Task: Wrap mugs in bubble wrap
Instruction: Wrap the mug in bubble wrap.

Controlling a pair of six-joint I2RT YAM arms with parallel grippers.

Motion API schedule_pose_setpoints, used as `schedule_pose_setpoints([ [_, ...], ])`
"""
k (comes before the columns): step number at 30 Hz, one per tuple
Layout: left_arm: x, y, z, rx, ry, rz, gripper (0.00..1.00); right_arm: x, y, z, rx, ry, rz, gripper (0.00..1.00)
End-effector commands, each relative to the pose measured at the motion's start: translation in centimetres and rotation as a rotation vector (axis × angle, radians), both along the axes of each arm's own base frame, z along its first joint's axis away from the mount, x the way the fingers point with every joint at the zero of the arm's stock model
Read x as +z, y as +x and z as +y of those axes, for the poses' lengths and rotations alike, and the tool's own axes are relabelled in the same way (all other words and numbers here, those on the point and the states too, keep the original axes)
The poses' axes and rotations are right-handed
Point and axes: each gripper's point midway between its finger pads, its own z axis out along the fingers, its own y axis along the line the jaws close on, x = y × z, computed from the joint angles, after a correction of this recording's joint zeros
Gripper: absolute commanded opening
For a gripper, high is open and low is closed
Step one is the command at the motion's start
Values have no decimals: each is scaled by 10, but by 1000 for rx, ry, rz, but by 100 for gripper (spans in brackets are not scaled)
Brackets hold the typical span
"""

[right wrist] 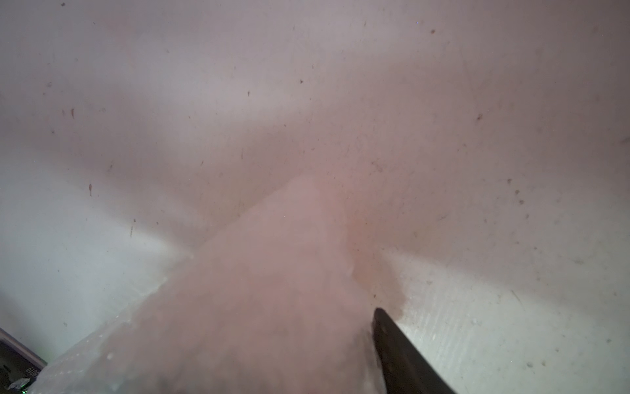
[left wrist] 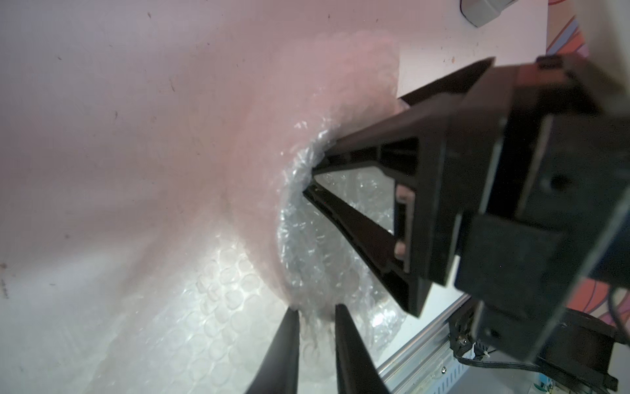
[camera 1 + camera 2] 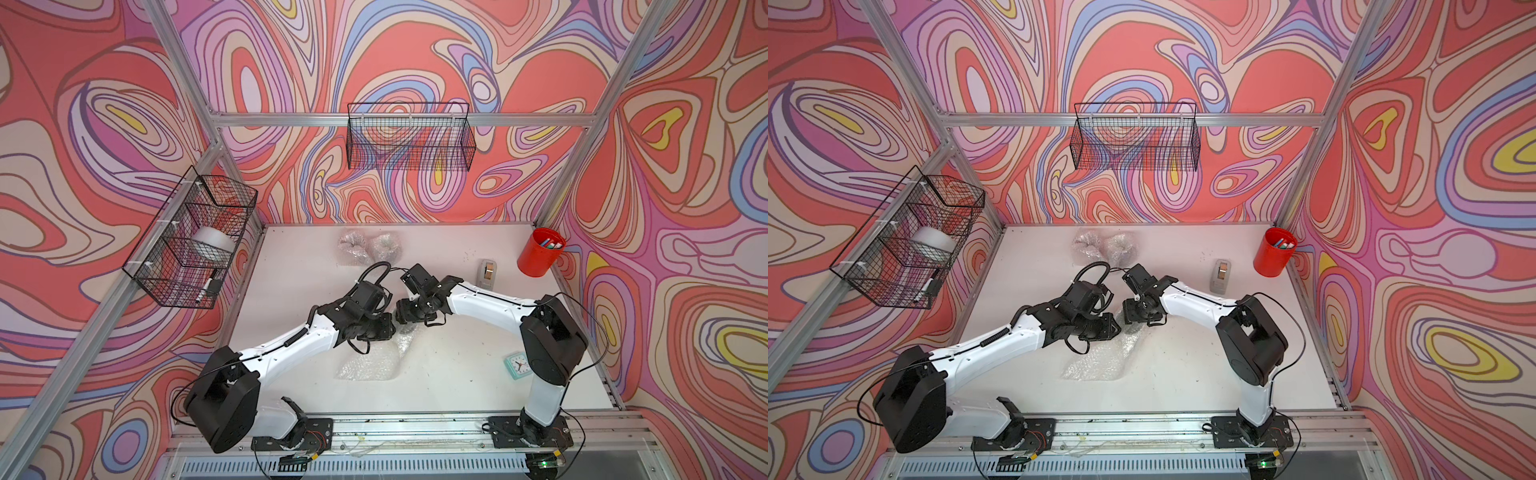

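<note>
1. Both my arms met low at mid-table over the bubble wrap point(image 3: 370, 365). The mug point(image 2: 324, 102) stood swaddled between them, upright by my reading. Which mug it was, the wrap hid.
2. My left gripper point(image 2: 317, 308) was part open over the wrap just beside the mug's mouth.
3. My right gripper point(image 2: 354, 140) stood spread, with one finger point(image 2: 358, 233) poking into the wrap-lined mouth and the other outside the wall. Squeezing or merely straddling? I couldn't tell.
4. Doing this well meant holding a fold of wrap taut with the left and stuffing the loose edge deep inside with the right, gently. I judged the film springy and slippery, and a hard shove would tip the mug.
5. Near the back edge sat one wrapped bundle point(image 3: 352, 246) and a second bundle point(image 3: 385, 247), touching; both looked finished.
6. The white table point(image 3: 436, 374) was flecked with dark specks. A tape dispenser point(image 3: 488, 272) and a red pen cup point(image 3: 540, 251) stood back right, and a small clock point(image 3: 517, 365) sat by my right arm.
7. The walls were swirl-patterned all round. A wire basket point(image 3: 409, 137) hung at the back, and a side basket point(image 3: 166, 266) held a pale roll point(image 3: 214, 245).
</note>
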Motion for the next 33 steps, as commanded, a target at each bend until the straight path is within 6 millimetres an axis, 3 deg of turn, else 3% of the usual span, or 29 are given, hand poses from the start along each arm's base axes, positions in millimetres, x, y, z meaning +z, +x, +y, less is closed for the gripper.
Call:
schedule_pose_setpoints([
  [1, 4, -27, -10, -72, -65, 51, 24, -19, 2, -11, -45, -58, 12, 65],
  [7, 23, -37, 1, -82, -82, 4, 38, -20, 2, -13, -46, -67, 14, 66],
  [11, 24, -46, 12, -71, -71, 4, 39, -18, 3, -11, -44, -62, 12, 66],
  [14, 11, -43, 62, 87, 132, -26, 33, -16, 5, -9, -42, -58, 6, 66],
  [17, 6, -43, 127, 301, 360, -47, 39, -15, 5, -8, -39, -49, 4, 66],
  [21, -8, -54, 166, 447, 434, 23, 50, -16, 5, -7, -35, -47, 7, 66],
  [24, -13, -54, 176, 499, 409, 30, 62, -16, 4, -7, -34, -44, 8, 66],
  [33, -54, -57, 155, 382, 373, 171, 73, -18, 0, -8, -27, -44, 20, 66],
])
